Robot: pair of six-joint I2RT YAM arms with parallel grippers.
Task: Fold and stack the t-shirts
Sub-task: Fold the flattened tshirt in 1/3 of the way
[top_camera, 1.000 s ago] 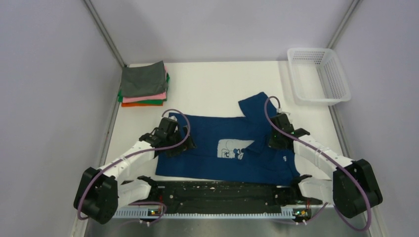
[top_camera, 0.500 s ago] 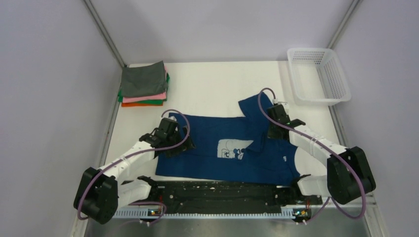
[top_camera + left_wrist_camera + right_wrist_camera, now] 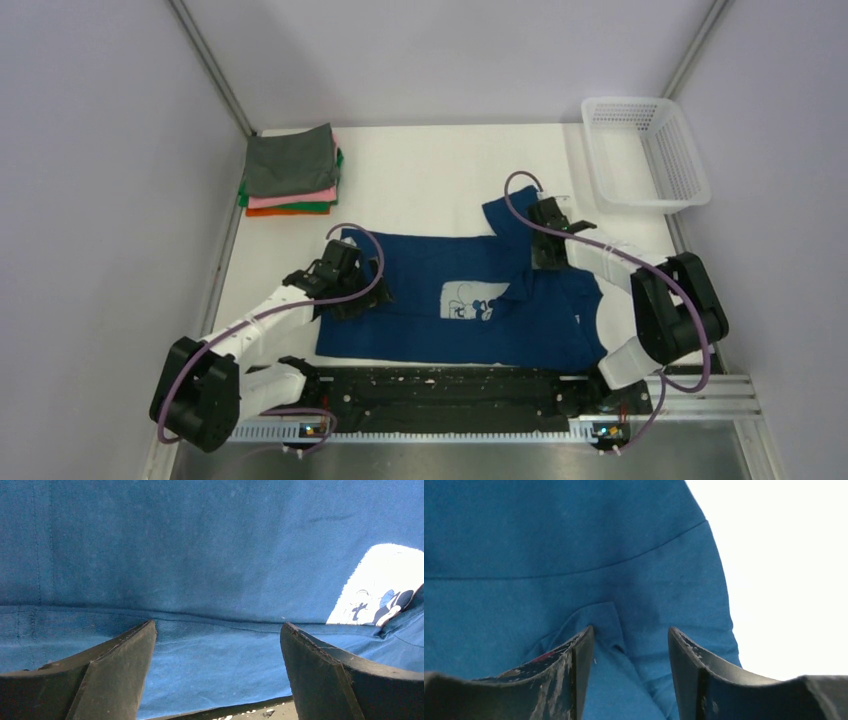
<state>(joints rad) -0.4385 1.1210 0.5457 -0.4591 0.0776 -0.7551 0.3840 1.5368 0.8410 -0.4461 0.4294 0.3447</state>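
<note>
A large navy blue t-shirt [image 3: 440, 300] with a white chest print [image 3: 468, 303] lies spread across the middle of the table. Its right sleeve [image 3: 512, 215] points toward the back. My left gripper [image 3: 362, 287] rests over the shirt's left part, open, with flat blue cloth [image 3: 200, 555] under its wide gap [image 3: 217, 625]. My right gripper [image 3: 541, 247] sits low over the shirt near the right sleeve. Its jaws [image 3: 630, 628] stand apart around a small raised fold of cloth [image 3: 604, 617], not pinching it. Folded grey, pink, green and orange t-shirts [image 3: 290, 170] are stacked at the back left.
A white mesh basket [image 3: 645, 150] stands at the back right corner. Bare white table [image 3: 794, 555] lies right of the sleeve. Grey walls close in the left, right and back sides. A black rail [image 3: 440, 390] runs along the near edge.
My right gripper has slid back and left along the shirt's right side toward the sleeve, and its jaws have gone from shut to apart. The left arm has not moved.
</note>
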